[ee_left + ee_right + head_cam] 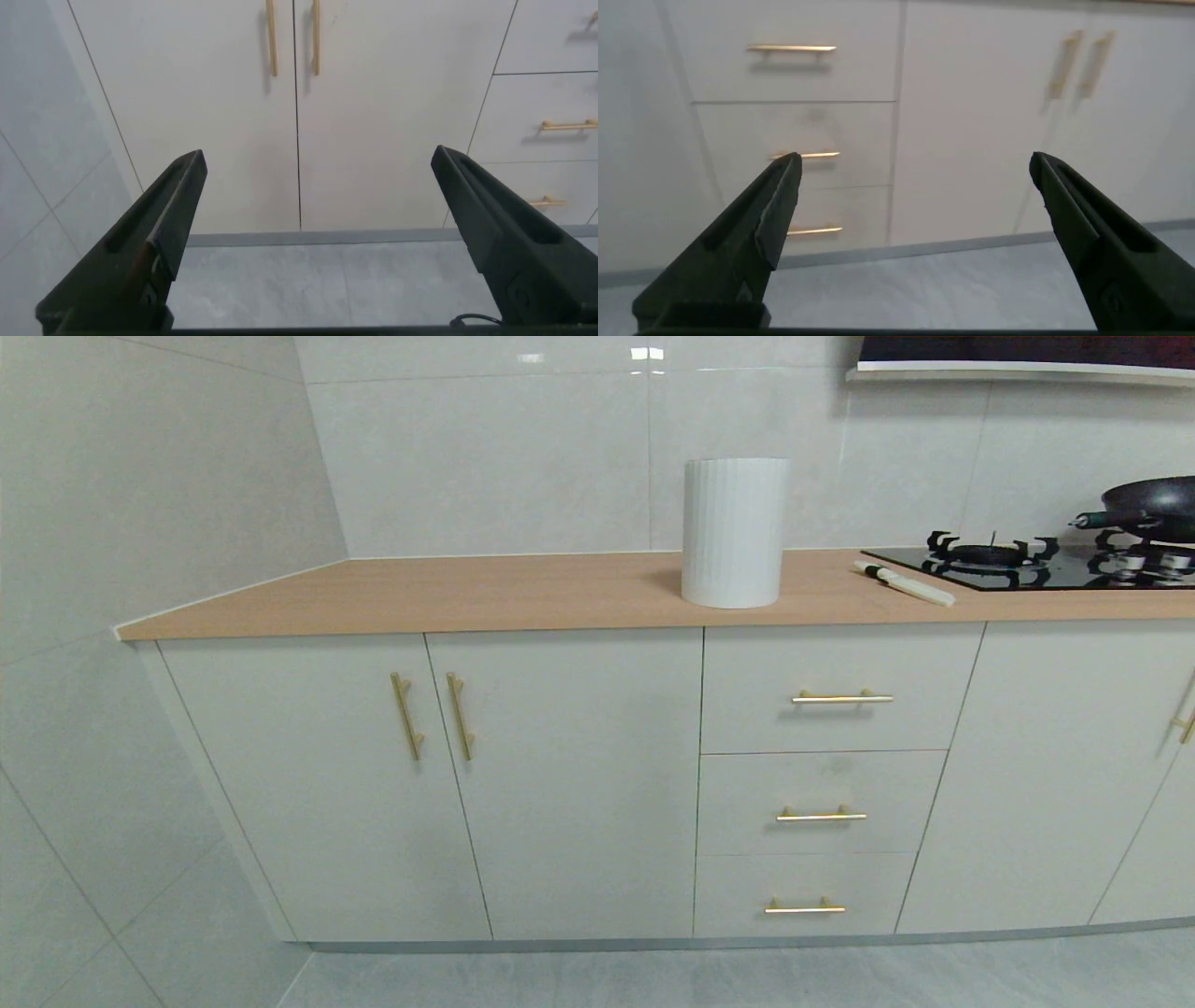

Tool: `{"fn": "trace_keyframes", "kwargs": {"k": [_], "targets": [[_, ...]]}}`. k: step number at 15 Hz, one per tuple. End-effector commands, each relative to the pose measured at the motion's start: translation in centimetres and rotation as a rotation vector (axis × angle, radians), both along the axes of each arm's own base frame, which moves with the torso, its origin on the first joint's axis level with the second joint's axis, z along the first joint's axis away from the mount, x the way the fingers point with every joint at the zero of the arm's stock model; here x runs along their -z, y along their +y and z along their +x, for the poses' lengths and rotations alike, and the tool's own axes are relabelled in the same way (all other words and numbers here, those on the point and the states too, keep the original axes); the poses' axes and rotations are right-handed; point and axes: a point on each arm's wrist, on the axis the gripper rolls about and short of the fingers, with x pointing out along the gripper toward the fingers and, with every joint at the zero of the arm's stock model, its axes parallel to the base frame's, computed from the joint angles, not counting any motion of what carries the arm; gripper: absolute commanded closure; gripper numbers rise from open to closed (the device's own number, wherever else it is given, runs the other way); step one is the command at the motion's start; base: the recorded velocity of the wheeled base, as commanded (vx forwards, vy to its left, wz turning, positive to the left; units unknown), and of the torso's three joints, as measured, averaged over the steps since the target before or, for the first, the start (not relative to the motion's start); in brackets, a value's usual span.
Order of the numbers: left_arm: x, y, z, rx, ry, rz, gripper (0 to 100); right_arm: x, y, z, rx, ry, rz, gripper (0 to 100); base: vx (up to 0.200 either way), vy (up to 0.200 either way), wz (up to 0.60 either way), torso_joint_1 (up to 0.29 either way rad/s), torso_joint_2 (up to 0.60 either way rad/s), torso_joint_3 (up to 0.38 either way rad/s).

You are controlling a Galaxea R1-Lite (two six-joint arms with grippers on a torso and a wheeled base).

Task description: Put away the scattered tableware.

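A white ribbed cylindrical holder [734, 533] stands upright on the wooden countertop [485, 590]. To its right a knife with a pale blade and dark handle [904, 582] lies flat on the counter beside the stove. My left gripper [318, 163] is open and low, facing the double cabinet doors [297, 103] near the floor. My right gripper [915, 166] is open too, held before the stack of drawers [794, 103]. Neither holds anything.
A black gas hob [1036, 563] with a dark pan [1153, 504] fills the counter's right end. Below are white cabinets with gold handles [432, 715] and three drawers [826, 751]. A tiled wall closes off the left side. Grey floor [653, 980] lies in front.
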Motion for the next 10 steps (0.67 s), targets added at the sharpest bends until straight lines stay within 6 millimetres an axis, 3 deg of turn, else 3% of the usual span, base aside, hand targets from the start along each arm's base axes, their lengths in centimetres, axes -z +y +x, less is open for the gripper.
{"fn": "trace_keyframes", "kwargs": {"k": [1, 4, 10], "targets": [[0.00, 0.00, 0.00, 0.000, 0.000, 0.000, 0, 1.60, 0.09, 0.73, -0.040, 0.001, 0.007, 0, 0.000, 0.000, 0.00, 0.000, 0.00, 0.000], [0.00, 0.00, 0.00, 0.000, 0.000, -0.002, 0, 2.28, 0.36, 0.82, -0.162, 0.056, 0.058, 0, 0.000, 0.000, 0.00, 0.000, 0.00, 0.000], [0.00, 0.00, 0.00, 0.000, 0.000, 0.005, 0, 2.18, 0.35, 0.84, -0.156, 0.040, 0.063, 0, 0.000, 0.000, 0.00, 0.000, 0.00, 0.000]]}}
